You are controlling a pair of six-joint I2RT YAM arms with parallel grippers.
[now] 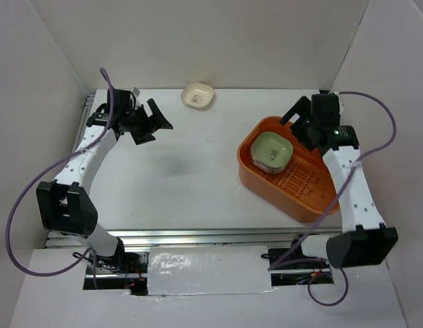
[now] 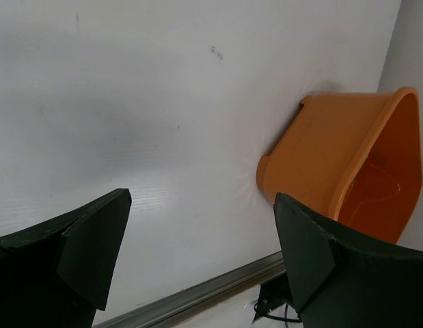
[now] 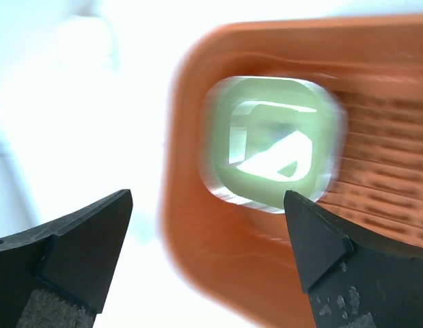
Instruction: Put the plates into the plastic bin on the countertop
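The orange plastic bin (image 1: 300, 205) stands on the right of the white countertop (image 1: 184, 184). A stack of plates with a green one on top (image 1: 271, 151) lies in its far-left corner. A cream plate (image 1: 197, 95) sits alone at the back of the countertop. My right gripper (image 1: 293, 130) is open and empty above the bin's far edge. Its blurred wrist view shows the green plate (image 3: 273, 150) in the bin (image 3: 197, 239) beyond the open gripper (image 3: 208, 195). My left gripper (image 1: 160, 130) is open and empty at the back left, right of it the cream plate. Its wrist view (image 2: 201, 198) shows the bin (image 2: 320, 157).
White walls close in the back and both sides. A metal rail (image 1: 197, 236) runs along the front edge and also shows in the left wrist view (image 2: 197, 295). Purple cables loop off both arms.
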